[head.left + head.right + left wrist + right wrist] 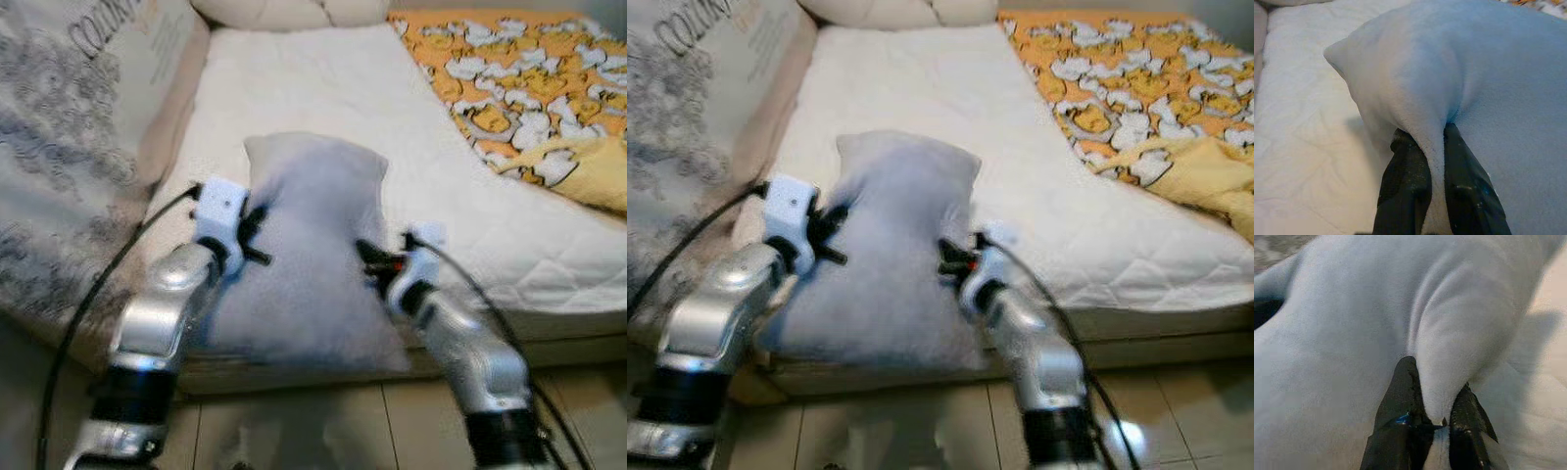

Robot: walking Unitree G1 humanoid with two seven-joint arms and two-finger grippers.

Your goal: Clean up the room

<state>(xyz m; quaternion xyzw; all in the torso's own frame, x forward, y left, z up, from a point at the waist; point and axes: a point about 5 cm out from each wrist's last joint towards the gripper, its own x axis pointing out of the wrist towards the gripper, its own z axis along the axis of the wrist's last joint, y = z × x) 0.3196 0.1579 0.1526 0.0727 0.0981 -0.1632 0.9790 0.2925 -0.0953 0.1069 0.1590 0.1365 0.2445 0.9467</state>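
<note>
On the mattress (323, 88) edge, the left gripper (1436, 147) and right gripper (1436, 396) each pinch a fold of the pillow (309, 255), one at either side.

White quilted mattress (323, 98) fills the centre; orange duck-patterned blanket (519, 73) at upper right; printed cushion (69, 127) at left; tiled floor (323, 431) below.

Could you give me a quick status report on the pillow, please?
Left gripper and right gripper each pinch a fold of the grey pillow, one per side. Pillow over the white mattress edge. Nothing in the way.
</note>
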